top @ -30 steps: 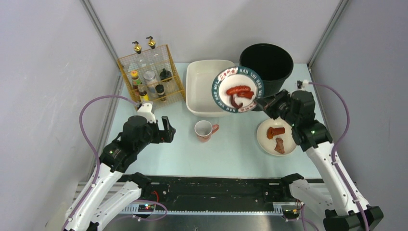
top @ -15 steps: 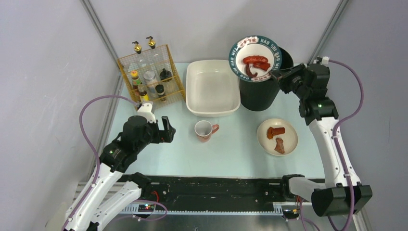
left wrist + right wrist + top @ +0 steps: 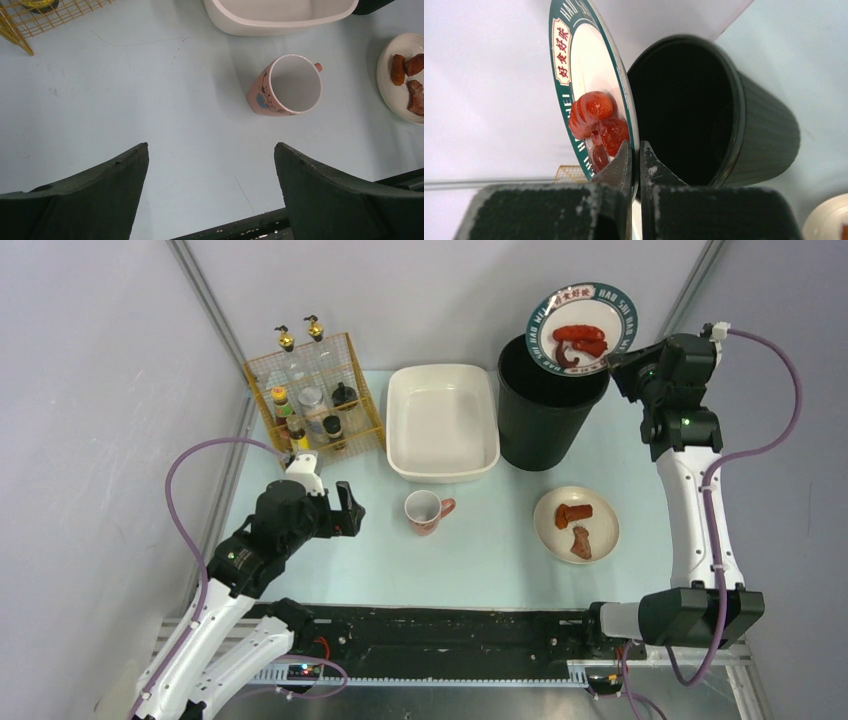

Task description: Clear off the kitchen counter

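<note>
Kitchen counter (image 3: 480, 570), a flat pale mint-blue tabletop framed by grey rails, fills the middle of the top view. At its upper left corner stands a yellow wire rack (image 3: 368, 418) holding bottles and jars. Below it, in the lower left of the frame, the left gripper (image 3: 210, 150) hovers above bare counter with its dark fingers spread wide and nothing between them. Right of the rack sits a white rectangular basin (image 3: 440, 473). Just below the basin, a pink mug (image 3: 427, 510) with a floral print stands upright on the counter, apart from the basin. Right of the basin, touching or nearly touching it, is a tall black ribbed bin (image 3: 550, 430). Below the bin, a round cream plate (image 3: 603, 525) carries brownish-red food pieces. In the upper right, the right gripper (image 3: 634, 150) is clamped on the rim of a round white plate with a green lettered border (image 3: 612, 298), held slightly tilted above the bin's far edge, with glossy red food pieces (image 3: 580, 338) on its face.
</note>
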{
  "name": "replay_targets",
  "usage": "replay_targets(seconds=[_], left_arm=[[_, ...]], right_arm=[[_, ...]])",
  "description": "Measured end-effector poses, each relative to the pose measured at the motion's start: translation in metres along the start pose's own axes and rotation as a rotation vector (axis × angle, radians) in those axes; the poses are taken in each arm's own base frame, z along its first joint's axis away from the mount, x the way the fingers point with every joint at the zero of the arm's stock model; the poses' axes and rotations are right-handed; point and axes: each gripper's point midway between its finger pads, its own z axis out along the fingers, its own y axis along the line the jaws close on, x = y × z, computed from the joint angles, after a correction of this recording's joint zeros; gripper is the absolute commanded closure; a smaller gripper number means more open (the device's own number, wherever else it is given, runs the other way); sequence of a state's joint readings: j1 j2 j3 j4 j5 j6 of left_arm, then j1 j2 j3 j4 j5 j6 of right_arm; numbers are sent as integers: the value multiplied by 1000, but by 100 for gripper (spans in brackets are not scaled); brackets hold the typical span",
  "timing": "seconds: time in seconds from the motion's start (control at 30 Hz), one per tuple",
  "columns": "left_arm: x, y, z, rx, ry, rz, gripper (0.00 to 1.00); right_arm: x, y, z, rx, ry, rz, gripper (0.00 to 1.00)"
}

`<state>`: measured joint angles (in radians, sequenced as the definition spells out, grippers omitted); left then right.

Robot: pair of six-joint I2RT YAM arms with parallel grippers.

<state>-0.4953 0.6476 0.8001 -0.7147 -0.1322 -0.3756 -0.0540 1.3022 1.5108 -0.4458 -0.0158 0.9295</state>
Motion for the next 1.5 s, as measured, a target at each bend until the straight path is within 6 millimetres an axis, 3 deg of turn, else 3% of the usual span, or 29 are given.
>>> replay_targets(seconds=[0.27,0.47,0.7,0.83,0.97,1.1,1.5], left_arm=[[0,0,0,0,-1,0,2],[0,0,0,0,-1,0,2],[0,0,0,1,-2,0,2],[0,0,-1,2,-2,0,2],[-1,0,-1,3,-6,0,2],[-1,0,-2,4,-8,-1,2],[-1,0,-3,6,-11,-1,2]], right_arm=[[-26,-23,22,109,-92,-145,100],[-32,-48,39,201,-112,-279,100],[-35,-57,51,250,-136,-451,100],[-25,-39,52,236,-167,-615,100],[-13,-2,52,162,-234,-766,100],[-14,25,50,124,-341,-876,100],[-34,43,26,151,-505,-984,100]])
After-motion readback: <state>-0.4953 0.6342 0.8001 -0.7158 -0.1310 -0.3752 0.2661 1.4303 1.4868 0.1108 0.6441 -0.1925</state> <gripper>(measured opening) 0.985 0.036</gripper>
